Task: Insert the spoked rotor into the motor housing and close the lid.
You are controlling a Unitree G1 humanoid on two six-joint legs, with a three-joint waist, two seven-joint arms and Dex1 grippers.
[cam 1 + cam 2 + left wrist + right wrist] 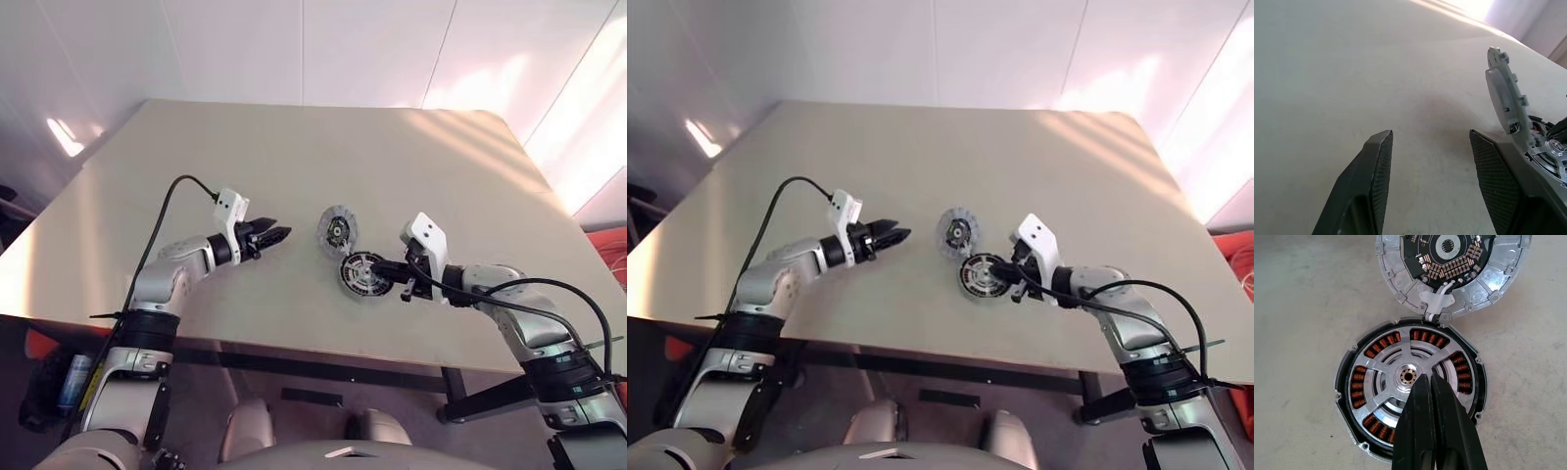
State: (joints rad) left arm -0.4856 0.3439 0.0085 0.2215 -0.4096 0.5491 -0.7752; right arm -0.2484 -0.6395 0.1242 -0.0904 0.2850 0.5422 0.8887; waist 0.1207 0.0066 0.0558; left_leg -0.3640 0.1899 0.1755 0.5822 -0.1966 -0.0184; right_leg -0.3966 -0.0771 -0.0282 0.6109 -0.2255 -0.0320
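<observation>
Motor housing (pixel 1410 394): I see it flat on the beige worktop (pixel 294 157), near the front edge; I use it as my landmark. From the right wrist view I can make out copper windings showing between the spokes.

Spoked rotor (pixel 1400 377): seated inside the housing, silver spokes and central hub facing up, black rim just within the grey case. From the head views I get no more than a dark ring with a bright face.

Lid (pixel 1449 269): hinged at the housing's far edge and standing open. The right wrist view gives me its inner face, a dark board with rows of copper pads and a white lead running down to the hinge. The left wrist view gives me its pale grey edge, tilted upright above the housing.

Right gripper (pixel 1431 382): fingers closed together with nothing between them, tips over the rotor just beside the hub.

Left gripper (pixel 277 233): well to the left of the housing, above bare worktop, fingers (pixel 1376 161) apart and empty.
</observation>
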